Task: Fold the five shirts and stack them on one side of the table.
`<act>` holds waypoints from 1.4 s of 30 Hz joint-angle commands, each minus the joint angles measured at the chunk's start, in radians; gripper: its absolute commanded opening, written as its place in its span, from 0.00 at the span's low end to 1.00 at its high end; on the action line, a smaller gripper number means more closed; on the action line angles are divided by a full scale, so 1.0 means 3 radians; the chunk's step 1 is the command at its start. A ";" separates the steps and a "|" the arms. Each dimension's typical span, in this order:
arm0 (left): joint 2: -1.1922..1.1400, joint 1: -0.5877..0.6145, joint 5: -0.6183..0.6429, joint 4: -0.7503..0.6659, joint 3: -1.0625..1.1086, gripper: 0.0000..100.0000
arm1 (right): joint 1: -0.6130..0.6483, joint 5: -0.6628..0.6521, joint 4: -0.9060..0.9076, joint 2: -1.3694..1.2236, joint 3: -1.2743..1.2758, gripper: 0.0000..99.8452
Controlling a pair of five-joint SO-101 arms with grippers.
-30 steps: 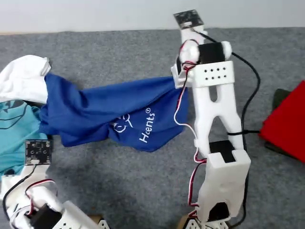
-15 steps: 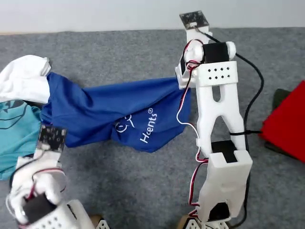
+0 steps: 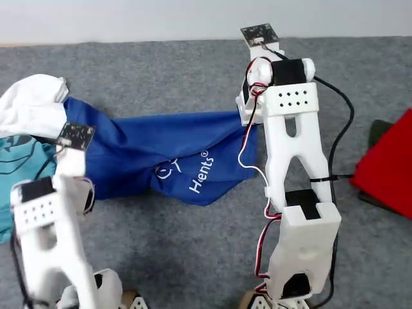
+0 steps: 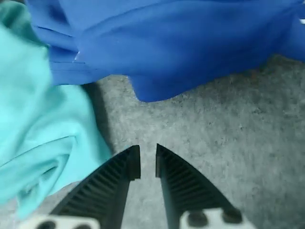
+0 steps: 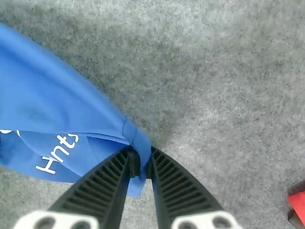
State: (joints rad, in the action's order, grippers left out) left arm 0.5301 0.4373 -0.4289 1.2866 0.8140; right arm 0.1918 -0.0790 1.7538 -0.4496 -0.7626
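Observation:
A blue shirt (image 3: pixel 148 154) with white print lies crumpled and stretched across the grey table (image 3: pixel 193 244). My right gripper (image 5: pixel 140 164) is shut on the blue shirt's (image 5: pixel 52 119) hemmed corner, at its far right end (image 3: pixel 241 114). The left arm (image 3: pixel 42 212) stands at the near left, over the shirt's left end. My left gripper (image 4: pixel 147 162) hovers above bare carpet with its jaws nearly together and nothing between them, just short of the blue shirt's (image 4: pixel 181 43) edge and beside a teal shirt (image 4: pixel 33 119).
The teal shirt (image 3: pixel 16 174) and a white shirt (image 3: pixel 32 106) lie bunched at the left edge, partly under the blue one. A red shirt (image 3: pixel 386 167) lies on a dark green one (image 3: pixel 380 132) at the right edge.
The left arm has swung up from the near left corner towards the blue shirt's left end. The right gripper has kept hold of its corner, shifting slightly right.

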 commanded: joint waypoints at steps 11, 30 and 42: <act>-0.0926 -0.0118 0.0020 -0.0706 -0.0391 0.19 | -0.0013 -0.0026 0.0125 -0.0013 -0.0031 0.01; -0.1851 -0.0087 0.0036 -0.0956 -0.0908 0.20 | -0.0013 -0.0026 0.0120 -0.0018 -0.0031 0.01; -0.1933 -0.0123 0.0036 -0.0834 -0.0913 0.06 | -0.0013 -0.0026 0.0115 -0.0018 -0.0031 0.01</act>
State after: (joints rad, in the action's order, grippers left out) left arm -0.0591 0.4097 -0.4242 1.0257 0.5869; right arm 0.1903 -0.0790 1.7538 -0.4664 -0.7626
